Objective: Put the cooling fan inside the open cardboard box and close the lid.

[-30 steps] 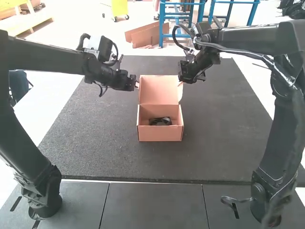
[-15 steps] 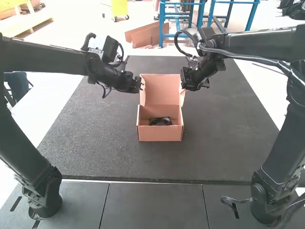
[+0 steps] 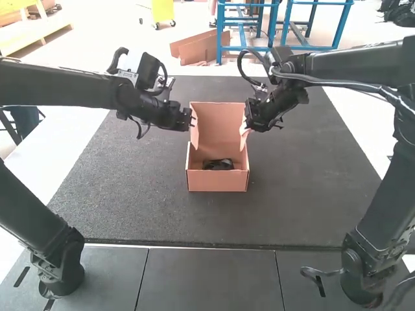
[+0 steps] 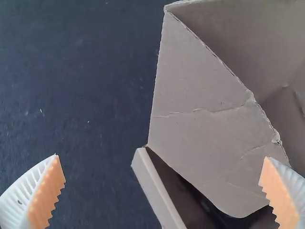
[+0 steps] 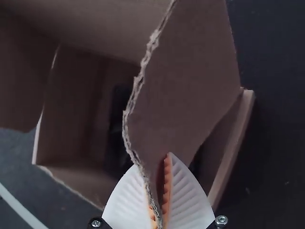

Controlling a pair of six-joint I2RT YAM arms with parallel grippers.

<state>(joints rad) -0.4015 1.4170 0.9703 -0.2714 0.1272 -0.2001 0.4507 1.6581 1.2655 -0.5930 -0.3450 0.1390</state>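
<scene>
Right claw (image 5: 161,167) pinches the right lid flap (image 5: 190,95); left claw (image 4: 162,188) gapes open, the left lid flap (image 4: 205,138) between its fingers.

a robotics workshop: left arm (image 3: 65,84) and right arm (image 3: 350,58) at a black-matted table (image 3: 117,188).

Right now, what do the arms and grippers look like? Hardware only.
The left arm and right arm are matte black tubular links. Looped black cables run at the wrists. The left gripper and right gripper have white ribbed fingers with serrated orange pads.
</scene>
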